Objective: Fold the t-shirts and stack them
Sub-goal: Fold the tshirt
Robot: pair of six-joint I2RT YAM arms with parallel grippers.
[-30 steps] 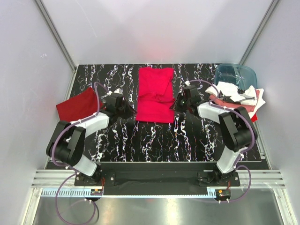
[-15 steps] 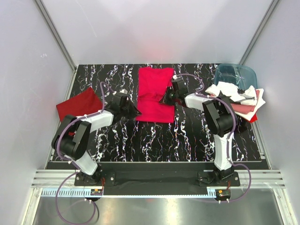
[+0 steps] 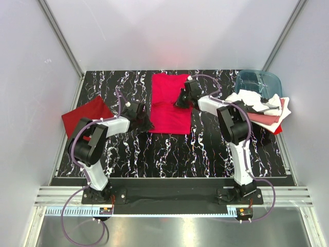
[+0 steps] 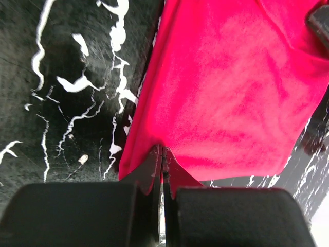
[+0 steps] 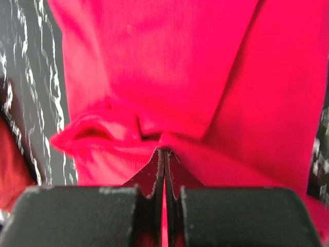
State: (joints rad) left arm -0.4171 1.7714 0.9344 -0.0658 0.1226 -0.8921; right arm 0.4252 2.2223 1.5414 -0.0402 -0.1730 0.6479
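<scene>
A bright crimson t-shirt point(image 3: 167, 98) lies flat at the middle of the table, partly folded. My left gripper point(image 3: 147, 125) is at its near left corner; in the left wrist view the left gripper point(image 4: 163, 149) is shut, its tips pinching the hem of the crimson t-shirt point(image 4: 231, 87). My right gripper point(image 3: 180, 101) is over the middle of the shirt; in the right wrist view the right gripper point(image 5: 165, 150) is shut on a bunched fold of the crimson t-shirt point(image 5: 169, 67). A darker red t-shirt point(image 3: 84, 116) lies folded at the left. More t-shirts point(image 3: 259, 109), white, pink and red, are heaped at the right.
A translucent blue-teal tub point(image 3: 257, 81) stands at the back right, behind the heap. The black marbled table point(image 3: 169, 154) shows bare in front of the crimson shirt. White walls close in the left, back and right sides.
My right gripper has moved back and left across the crimson shirt, drawing cloth with it. My left gripper has shifted slightly right, to the near left corner.
</scene>
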